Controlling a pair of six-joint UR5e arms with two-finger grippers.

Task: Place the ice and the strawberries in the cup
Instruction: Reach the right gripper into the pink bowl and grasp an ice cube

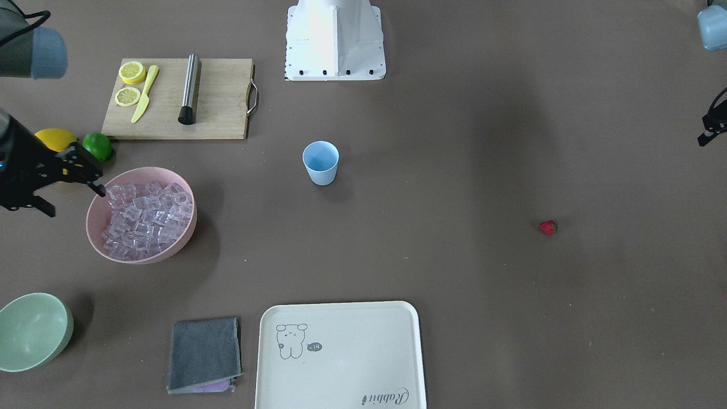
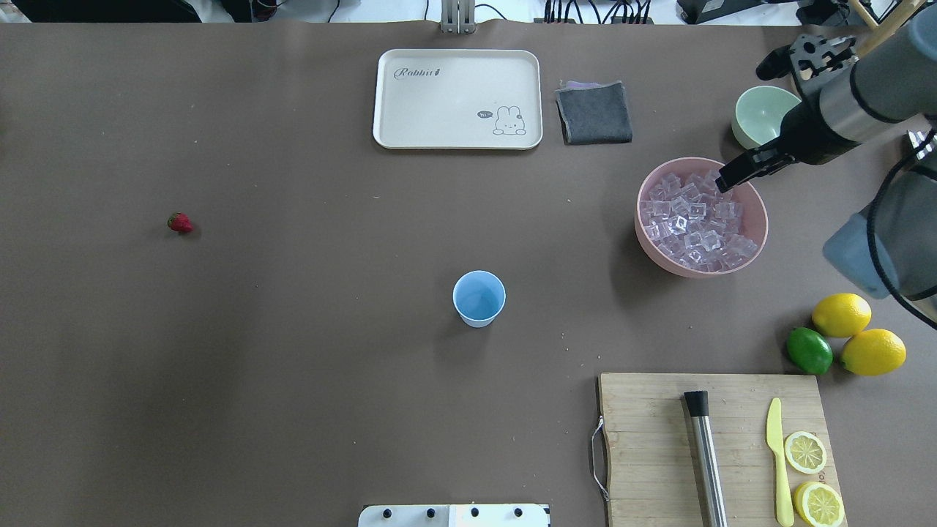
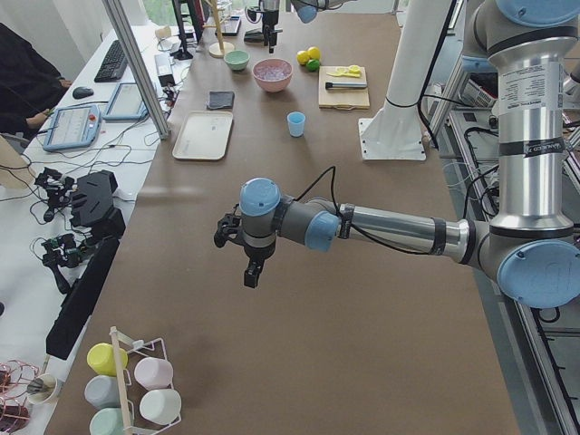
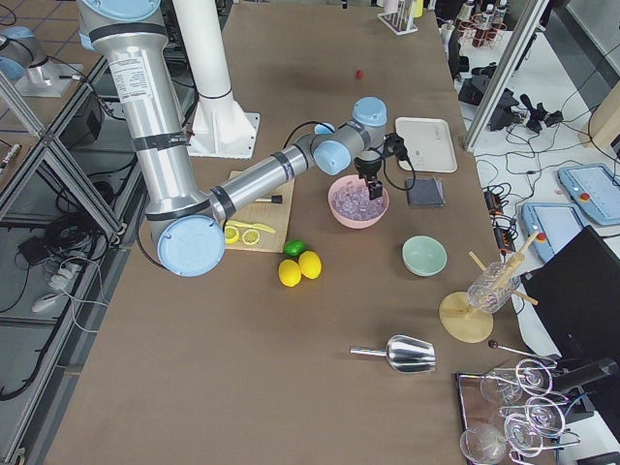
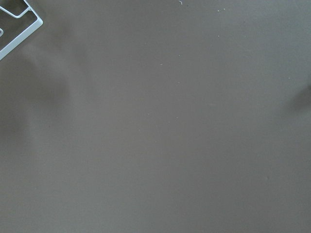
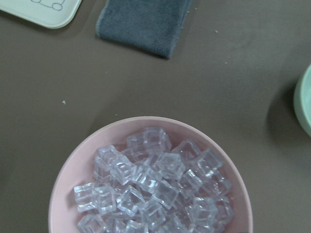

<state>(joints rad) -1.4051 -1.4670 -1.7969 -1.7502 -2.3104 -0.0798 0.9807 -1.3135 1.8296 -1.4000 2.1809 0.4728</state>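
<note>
The light-blue cup (image 1: 321, 162) stands upright mid-table and looks empty; it also shows in the overhead view (image 2: 479, 298). The ice (image 1: 147, 218) is a heap of clear cubes in the pink bowl (image 2: 761, 227), seen close in the right wrist view (image 6: 160, 194). One red strawberry (image 1: 548, 228) lies alone on the table, far on the left arm's side (image 2: 180, 222). My right gripper (image 1: 75, 201) hangs open and empty over the bowl's rim, with one finger (image 2: 736, 176) above the ice. My left gripper (image 1: 711, 124) is open and empty above the table.
A cutting board (image 1: 221, 96) holds lemon slices, a yellow knife and a steel rod. Two lemons (image 2: 842, 315) and a lime (image 2: 809, 350) lie beside it. A pale green bowl (image 1: 31, 332), a grey cloth (image 1: 204, 353) and a cream tray (image 1: 341, 358) line the far edge.
</note>
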